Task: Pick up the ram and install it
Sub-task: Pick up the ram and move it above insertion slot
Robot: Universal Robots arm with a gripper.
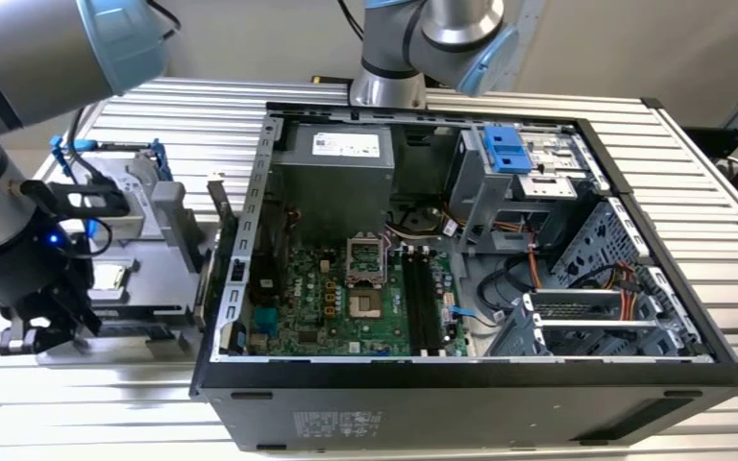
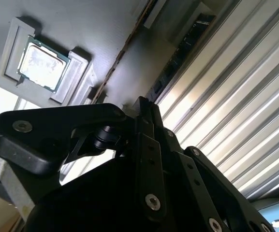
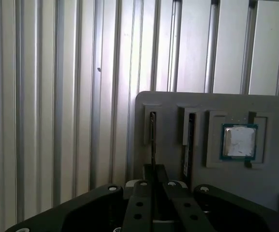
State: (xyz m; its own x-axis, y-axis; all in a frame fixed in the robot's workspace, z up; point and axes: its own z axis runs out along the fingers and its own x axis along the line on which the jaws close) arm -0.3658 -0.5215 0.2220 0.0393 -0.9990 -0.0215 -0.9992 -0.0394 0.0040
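In the first wrist view the ram stands on edge in a slot of the grey holder, a thin dark stick. My gripper is directly over it, and the stick runs in between its black fingers, which are drawn close together. In the second wrist view the ram's dark side with its chips leads straight to the gripper. In the exterior view the gripper hangs low over the holder at that view's left, outside the computer case. The motherboard's black slots lie inside the case.
A second dark stick stands in the neighbouring slot, and a square processor chip sits in a recess beyond it. The open computer case is at the exterior view's middle and right, on a ribbed metal table. Its metal wall rises beside the holder.
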